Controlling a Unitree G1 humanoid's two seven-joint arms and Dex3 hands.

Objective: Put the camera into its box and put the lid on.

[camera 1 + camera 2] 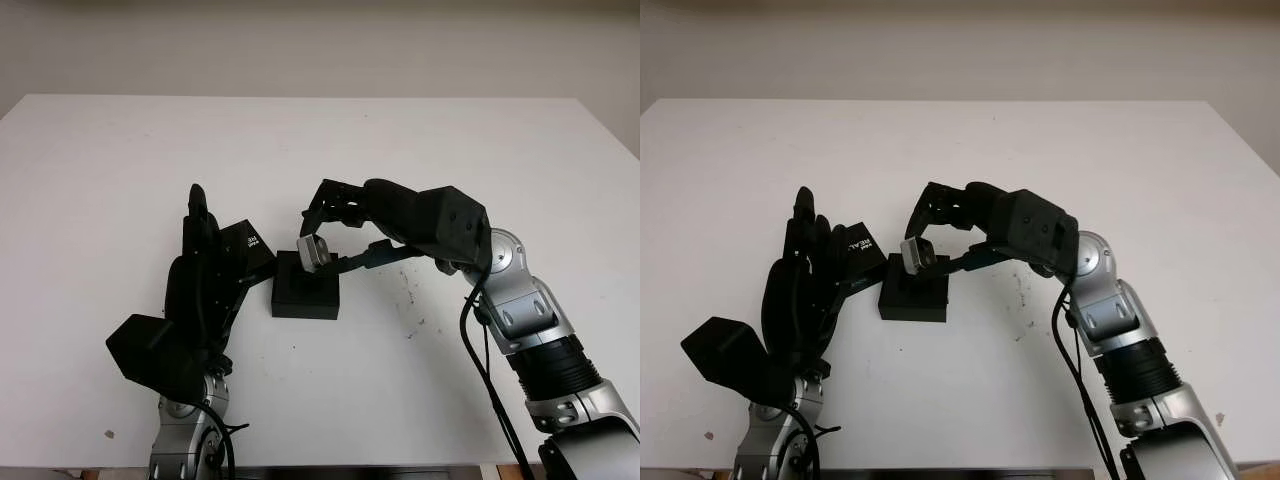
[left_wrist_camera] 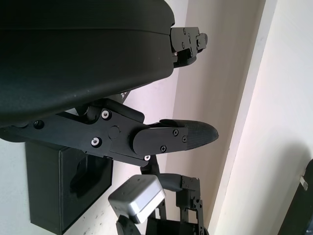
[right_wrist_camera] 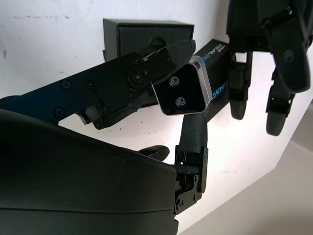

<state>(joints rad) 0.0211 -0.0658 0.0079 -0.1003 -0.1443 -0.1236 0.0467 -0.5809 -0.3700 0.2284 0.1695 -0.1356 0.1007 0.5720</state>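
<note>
Above the open box (image 1: 305,295), right hand (image 1: 335,225) grips camera (image 1: 313,253).

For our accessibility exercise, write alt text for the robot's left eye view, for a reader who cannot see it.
The robot's right hand holds a small silver camera just above an open black box on a white table. The left hand is beside the box, over the black lid.

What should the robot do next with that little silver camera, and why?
Probably lower it. The right hand pinches the camera just above the open black box, not yet inside. The left hand is at the lid beside the box.
</note>
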